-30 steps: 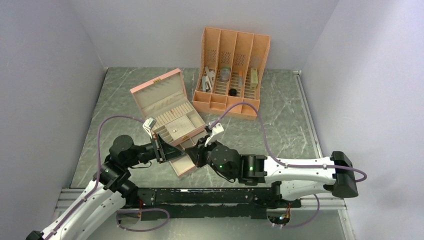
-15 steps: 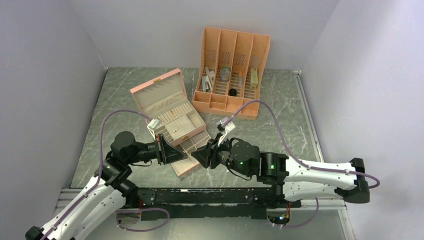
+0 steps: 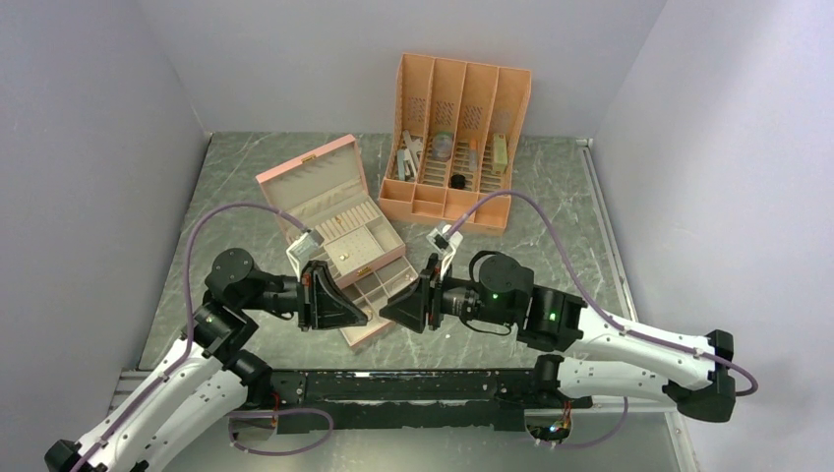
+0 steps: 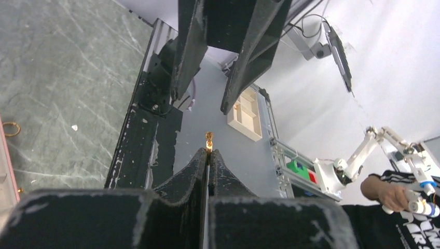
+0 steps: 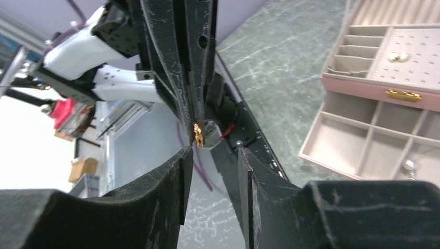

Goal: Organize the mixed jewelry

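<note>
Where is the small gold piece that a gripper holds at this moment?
In both wrist views, the gold piece is pinched at the tips of the left gripper, in the air facing the open right gripper, near the pink jewelry box.

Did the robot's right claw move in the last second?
Yes. Against the unmoved pink jewelry box, the right claw drew back rightward, opening and leaving the gold piece in the left claw.

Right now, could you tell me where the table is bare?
Bare marble: right of the jewelry box, in front of the orange organizer; also left of the box. Crowded at the drawer: left hand meets right hand.
</note>
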